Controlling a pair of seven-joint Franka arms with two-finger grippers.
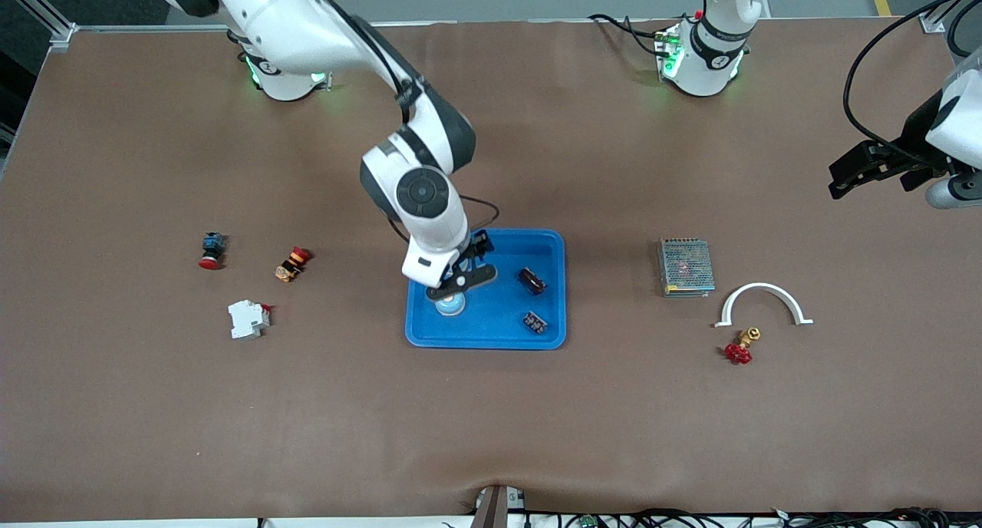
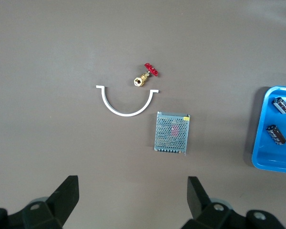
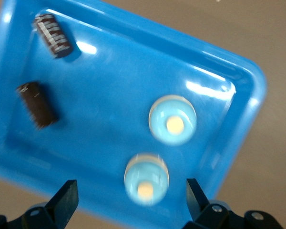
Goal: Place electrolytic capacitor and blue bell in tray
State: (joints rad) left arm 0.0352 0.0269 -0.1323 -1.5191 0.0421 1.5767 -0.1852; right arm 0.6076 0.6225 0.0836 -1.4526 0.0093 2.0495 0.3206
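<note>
Item one: the tray (image 1: 552,240), bright blue, lying mid-worktop (image 1: 491,420). In it we count two dark electrolytic capacitors (image 1: 532,280) (image 1: 535,322) toward the left arm's end, and two pale blue bells (image 3: 172,119) (image 3: 146,178) at the right arm's end (only one bell (image 1: 450,305) peeks out under the hand in the front view).

Item two: the right hand (image 1: 460,285), low over the tray above the bells, fingers spread and holding nothing.

Item three: the left hand (image 1: 874,169), waiting high over its own end of the worktop, fingers spread, empty.

Item four, loose goods toward the left arm's end: a metal mesh box (image 1: 686,266), a white arch bracket (image 1: 763,288), a red-handled brass valve (image 1: 741,348).

Item five, toward the right arm's end: a red push button (image 1: 211,251), a second small button (image 1: 292,263), a white breaker (image 1: 248,318).
</note>
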